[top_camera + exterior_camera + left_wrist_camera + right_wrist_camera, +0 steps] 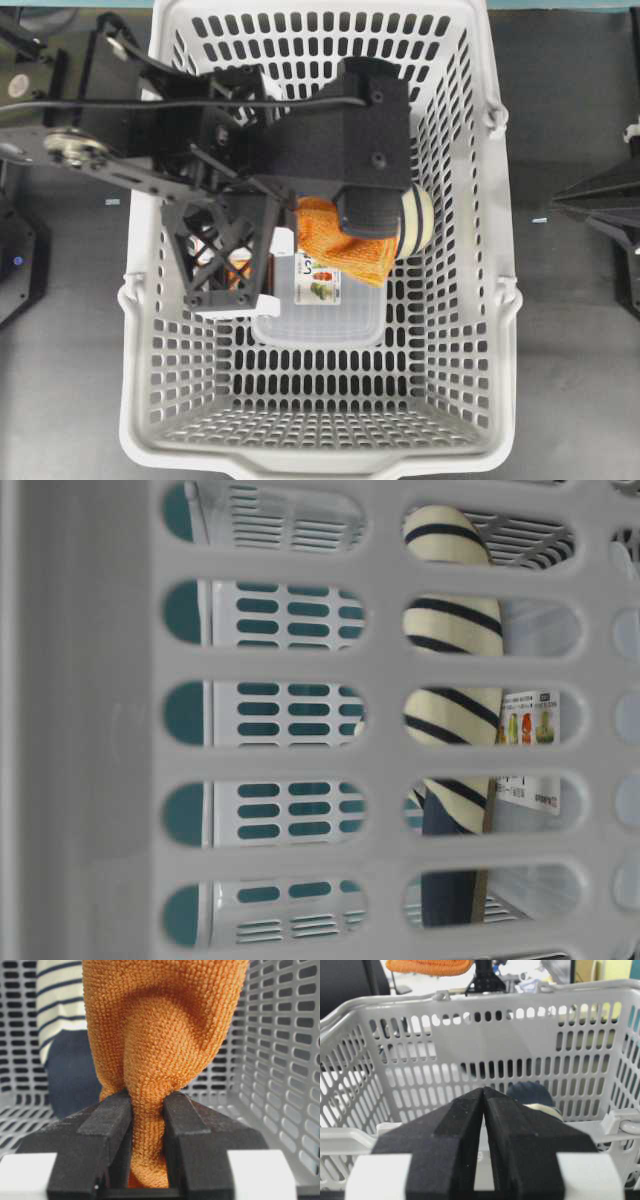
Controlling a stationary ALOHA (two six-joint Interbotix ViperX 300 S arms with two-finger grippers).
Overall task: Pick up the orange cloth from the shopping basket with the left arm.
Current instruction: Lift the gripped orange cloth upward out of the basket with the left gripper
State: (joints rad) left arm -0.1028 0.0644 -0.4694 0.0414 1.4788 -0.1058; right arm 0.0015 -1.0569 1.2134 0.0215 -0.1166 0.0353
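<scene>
The orange cloth (345,245) is bunched up and hangs over the middle of the light-grey shopping basket (500,380). My left gripper (285,245) reaches in from the left, its black body covering the cloth's top. In the left wrist view the left gripper (147,1097) is shut on a fold of the orange cloth (165,1035), which fills the gap between the fingers. My right gripper (557,203) stays outside the basket at the right. In the right wrist view the right gripper (484,1091) is shut and empty, facing the basket wall (470,1035).
A navy and cream striped slipper (417,222) stands against the basket's right wall behind the cloth, also seen in the left wrist view (55,1005) and the table-level view (450,710). A clear labelled container (318,320) lies on the basket floor.
</scene>
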